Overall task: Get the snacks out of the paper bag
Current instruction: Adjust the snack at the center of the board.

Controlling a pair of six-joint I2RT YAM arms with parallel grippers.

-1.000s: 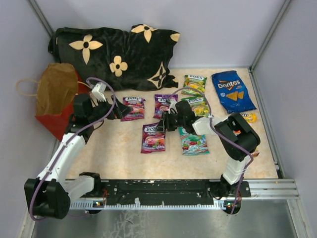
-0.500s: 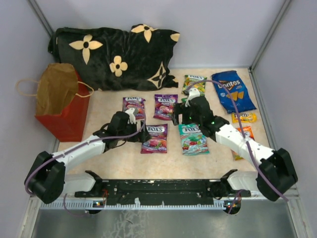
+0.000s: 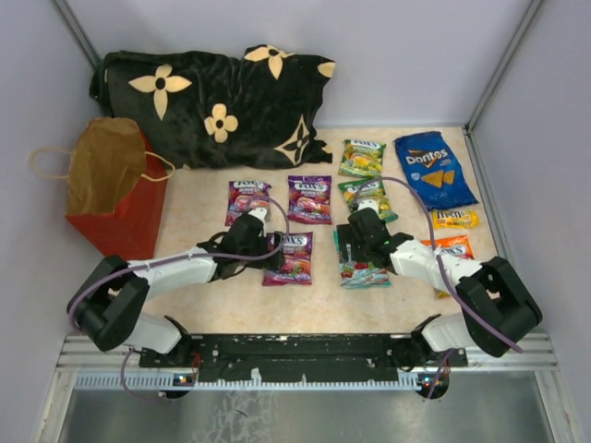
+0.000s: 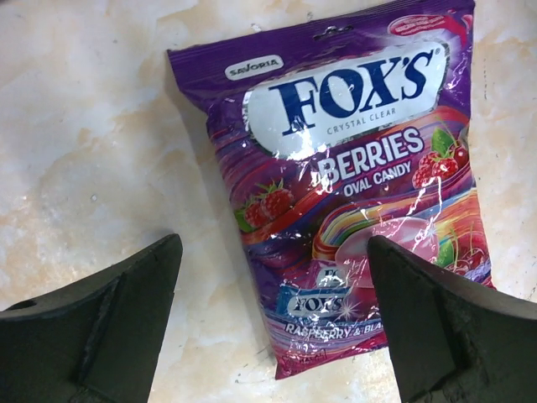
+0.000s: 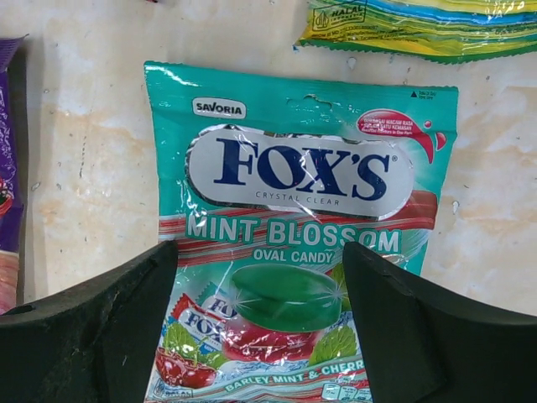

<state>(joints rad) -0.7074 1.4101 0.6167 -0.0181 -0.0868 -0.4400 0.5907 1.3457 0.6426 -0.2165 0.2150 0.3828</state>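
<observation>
On marbled beige table, pale walls, scattered snacks

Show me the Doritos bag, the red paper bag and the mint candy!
Doritos bag (image 3: 434, 169): top external view, middle of its blue front.
red paper bag (image 3: 129, 226): top external view, on its red side wall.
mint candy pouch (image 5: 294, 239): right wrist view, on the lettering across its front.

Left arm, right arm: jaws apart.
</observation>
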